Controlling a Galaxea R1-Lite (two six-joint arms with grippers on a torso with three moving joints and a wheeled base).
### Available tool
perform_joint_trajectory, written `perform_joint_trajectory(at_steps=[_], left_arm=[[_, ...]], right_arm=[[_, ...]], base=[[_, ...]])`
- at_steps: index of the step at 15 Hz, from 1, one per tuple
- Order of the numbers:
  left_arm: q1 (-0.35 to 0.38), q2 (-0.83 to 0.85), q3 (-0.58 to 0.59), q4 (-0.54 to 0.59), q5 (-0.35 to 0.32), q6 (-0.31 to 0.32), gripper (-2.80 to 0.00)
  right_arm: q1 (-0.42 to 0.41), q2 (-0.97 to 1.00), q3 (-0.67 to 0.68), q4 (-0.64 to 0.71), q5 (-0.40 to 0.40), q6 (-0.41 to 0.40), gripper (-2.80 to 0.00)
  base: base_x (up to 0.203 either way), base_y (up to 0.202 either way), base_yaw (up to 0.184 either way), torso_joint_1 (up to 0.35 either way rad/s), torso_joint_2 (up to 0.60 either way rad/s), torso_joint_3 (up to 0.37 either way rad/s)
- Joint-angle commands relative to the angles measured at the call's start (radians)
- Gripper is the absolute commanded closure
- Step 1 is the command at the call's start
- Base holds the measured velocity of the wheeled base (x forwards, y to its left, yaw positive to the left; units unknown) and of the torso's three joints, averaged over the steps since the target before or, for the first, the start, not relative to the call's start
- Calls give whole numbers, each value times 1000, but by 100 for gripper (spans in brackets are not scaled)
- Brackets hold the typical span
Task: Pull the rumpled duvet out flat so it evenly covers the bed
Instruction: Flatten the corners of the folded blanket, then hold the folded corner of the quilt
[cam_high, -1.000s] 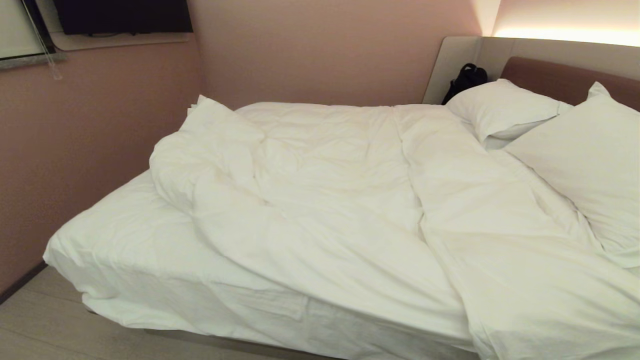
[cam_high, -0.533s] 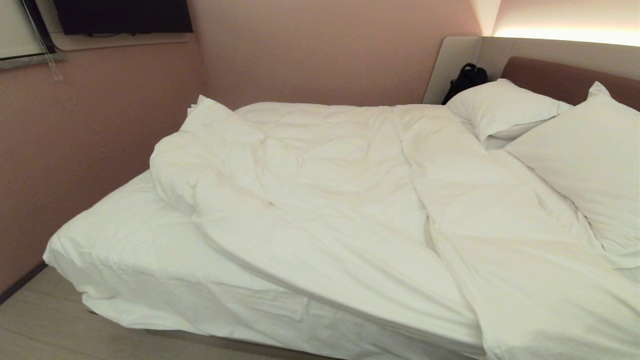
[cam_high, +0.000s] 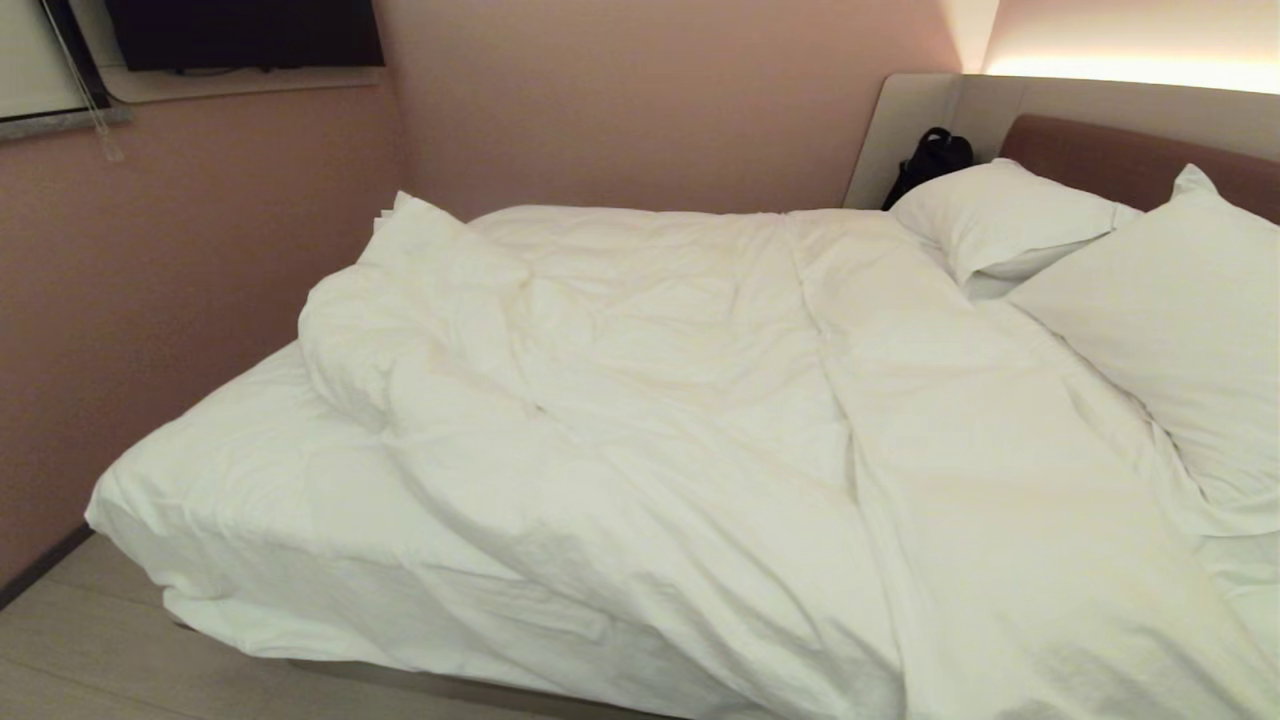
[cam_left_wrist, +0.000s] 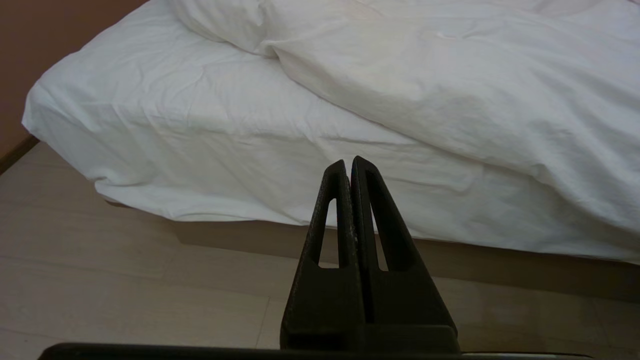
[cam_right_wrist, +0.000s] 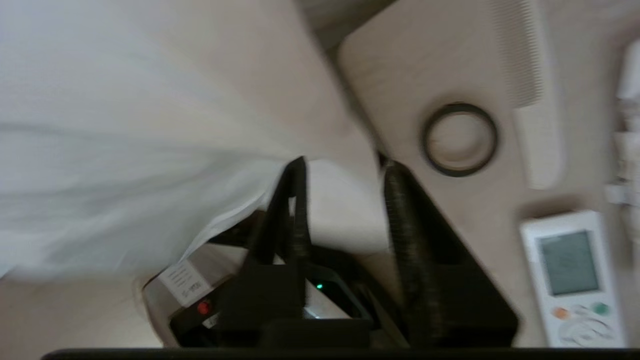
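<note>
duvet (cam_high: 700, 400): lies bunched across the bed (cam_high: 250, 520), foot-end sheet bared | handling: judged soft, bulky, light, liable to drag; best taken at a hem corner | left gripper (cam_left_wrist: 348, 165): pressed together, empty, low by bedside | right gripper (cam_right_wrist: 345, 172): fingers parted, nothing clamped, duvet edge beside one finger

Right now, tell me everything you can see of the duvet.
The duvet is a thick, puffy white quilt, soft and heavily wrinkled. It lies bunched on the bed, leaving the sheet at the foot corner bare. Its far corner is folded up beside the wall. Near the headboard it meets the two pillows, and its near edge spills over the mattress side. Neither gripper grips it.
</note>
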Motion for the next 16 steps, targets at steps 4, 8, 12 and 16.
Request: perform_joint_trajectory(at_steps=[4,8,12,16], left_arm=[[0,0,0,0,0,-1,0],[0,0,0,1,0,-1,0],[0,0,0,0,0,-1,0],[0,0,0,1,0,-1,0]], right_arm=[[1,-35,53,5,83,-60,-280],[20,-210,80,62,214,-71,-280],[148,-442,58,207,252,-5,-280],[463,-572,-20,266,233,340,-25]], base=[[0,0,0,0,0,0],[0,0,0,0,0,0],[0,0,0,0,0,0],[0,0,0,0,0,0]])
